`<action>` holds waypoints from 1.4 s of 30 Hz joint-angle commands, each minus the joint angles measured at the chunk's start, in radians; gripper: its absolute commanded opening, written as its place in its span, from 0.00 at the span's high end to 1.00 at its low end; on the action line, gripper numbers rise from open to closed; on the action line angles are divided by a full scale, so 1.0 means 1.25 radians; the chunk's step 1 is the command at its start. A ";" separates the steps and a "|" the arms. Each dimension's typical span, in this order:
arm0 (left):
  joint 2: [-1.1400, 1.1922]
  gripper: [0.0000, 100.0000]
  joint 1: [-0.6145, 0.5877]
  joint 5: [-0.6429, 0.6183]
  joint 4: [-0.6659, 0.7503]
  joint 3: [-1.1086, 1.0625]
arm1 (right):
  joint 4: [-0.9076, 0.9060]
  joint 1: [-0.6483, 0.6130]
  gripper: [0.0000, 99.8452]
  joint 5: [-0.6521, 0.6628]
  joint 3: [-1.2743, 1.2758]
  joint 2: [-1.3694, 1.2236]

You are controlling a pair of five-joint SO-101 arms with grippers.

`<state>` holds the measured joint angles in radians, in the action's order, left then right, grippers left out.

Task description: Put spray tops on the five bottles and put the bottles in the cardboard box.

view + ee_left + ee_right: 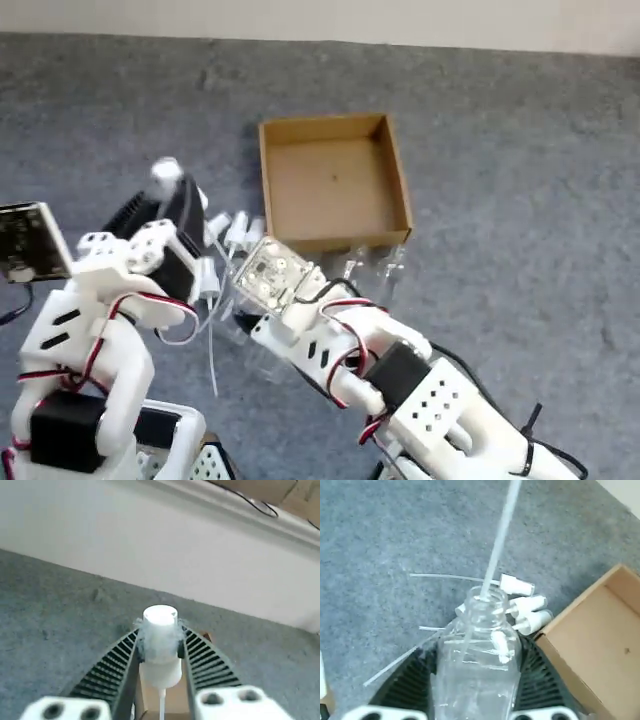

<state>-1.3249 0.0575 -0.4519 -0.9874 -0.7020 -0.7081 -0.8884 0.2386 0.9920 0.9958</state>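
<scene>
Right claw [477,652] around clear bottle [480,635]

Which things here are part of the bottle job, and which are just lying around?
Job: spray top in the left gripper, bottle in the right gripper, spare spray tops, cardboard box.
Lying about: black cable by the wall.

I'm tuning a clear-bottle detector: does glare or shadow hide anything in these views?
High view: soft, even light, with hardly any shadow in the cardboard box; the clear bottles beside it nearly vanish into the carpet. Right wrist view: small white highlights on the held bottle, but its outline is readable. Left wrist view: the white spray top is bright against grey carpet.
</scene>
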 commanded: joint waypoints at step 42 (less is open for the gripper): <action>-0.003 0.99 -0.057 0.203 0.042 -0.188 | 0.319 0.091 1.00 -0.119 0.099 0.025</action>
<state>-1.3234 0.1435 -0.2202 -0.9766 -0.9720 -0.3307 -0.7810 0.0729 1.1331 1.0050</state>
